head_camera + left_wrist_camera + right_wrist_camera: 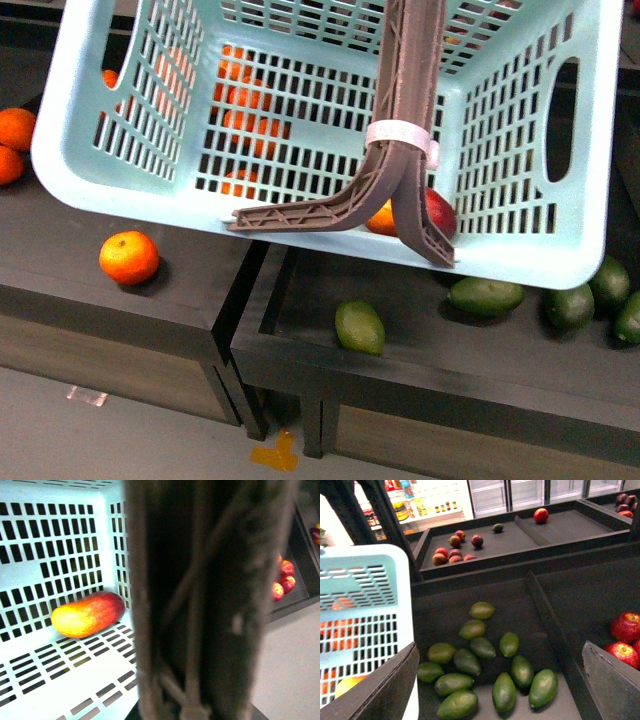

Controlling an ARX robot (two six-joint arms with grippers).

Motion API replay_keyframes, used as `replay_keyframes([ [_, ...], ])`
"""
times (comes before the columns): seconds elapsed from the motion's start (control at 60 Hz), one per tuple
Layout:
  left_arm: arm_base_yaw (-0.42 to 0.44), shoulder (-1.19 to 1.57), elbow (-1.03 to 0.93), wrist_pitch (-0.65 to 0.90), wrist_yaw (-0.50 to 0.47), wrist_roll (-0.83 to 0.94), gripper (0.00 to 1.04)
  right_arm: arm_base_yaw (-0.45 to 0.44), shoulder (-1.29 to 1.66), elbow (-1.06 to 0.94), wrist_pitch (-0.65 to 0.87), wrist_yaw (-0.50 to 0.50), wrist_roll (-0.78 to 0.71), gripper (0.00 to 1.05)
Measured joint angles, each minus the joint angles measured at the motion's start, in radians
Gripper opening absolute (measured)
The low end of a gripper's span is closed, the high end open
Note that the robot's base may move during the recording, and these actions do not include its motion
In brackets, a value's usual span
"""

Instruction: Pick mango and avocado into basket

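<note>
Nearest the camera there's grey floor with a yellow-orange scrap [275, 455] lying by the foot of the dark display stand [150, 340]. On the stand's left shelf sits a lone orange [128, 257], with two more oranges [15, 128] further back at the left edge. The bin to the right has the nearest avocado [360, 327] lying on its own, and the other avocados [485, 296] are strung out to the right of it.

The basket [590, 230] hangs tilted above all that, its near edge over the divide between shelf and bin. Its two brown handles [405, 60] are up together, bound by a white tie [400, 133]. The mango [440, 212] is already inside, down in the near-right corner, half hidden behind a handle. In the left wrist view the mango [87, 614] lies on the slotted floor against the basket [106, 540] wall, red end toward the corner.

The left gripper is holding the basket by its handles: a blurry handle [210, 605] fills most of that view and no fingers show.

The right gripper [500, 644] is spread wide with nothing between its fingers [375, 690], hovering over the avocado pile [470, 662], which is still in the bin. The basket [400, 580] is just left of it, and red apples [626, 626] are in the next bin to the right. Further back is another shelf with reddish fruit [452, 550].
</note>
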Motion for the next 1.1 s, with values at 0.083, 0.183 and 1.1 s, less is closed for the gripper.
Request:
replay_keyframes([
  [0.083,0.004,0.0,0.0,0.0,-0.008,0.0,0.05,-0.052,0.237,0.111,0.083,-0.005,0.016,0.97],
  [0.183,0.009,0.0,0.0,0.0,-0.015,0.0,0.05,-0.056,0.565,0.26,0.049,-0.036,0.031,0.97],
  [1.1,0.007,0.0,0.0,0.0,-0.005,0.0,0.05,-0.058,1.908,1.049,0.141,-0.09,-0.237,0.97],
])
